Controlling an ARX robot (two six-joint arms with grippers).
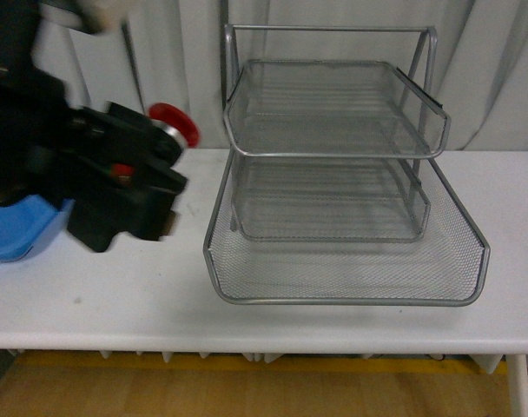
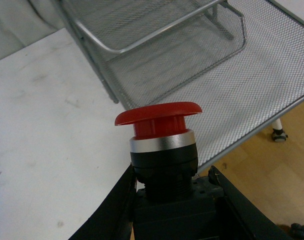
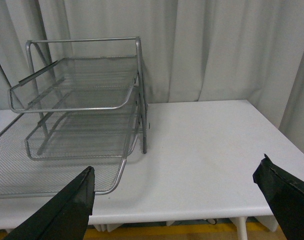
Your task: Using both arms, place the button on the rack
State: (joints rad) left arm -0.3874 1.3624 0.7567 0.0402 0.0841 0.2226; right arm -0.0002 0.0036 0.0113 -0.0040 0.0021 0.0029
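My left gripper (image 1: 151, 169) is shut on the button (image 1: 175, 123), whose red mushroom cap sticks out past the black jaws, in the air left of the rack (image 1: 333, 156). In the left wrist view the button (image 2: 159, 130) stands upright between the fingers (image 2: 112, 210), red cap and silver collar over a black body, with the rack's bottom tier (image 2: 252, 100) just beyond. The rack is a silver wire-mesh three-tier tray on the white table. My right gripper (image 3: 177, 200) is open and empty, held up in front of the table, facing the space to the right of the rack (image 3: 77, 115); it is out of the front view.
A flat blue plastic tray (image 1: 21, 228) lies at the table's left edge under my left arm. White curtains hang behind the table. The table's front edge (image 1: 264, 334) runs just before the rack, with wooden floor below.
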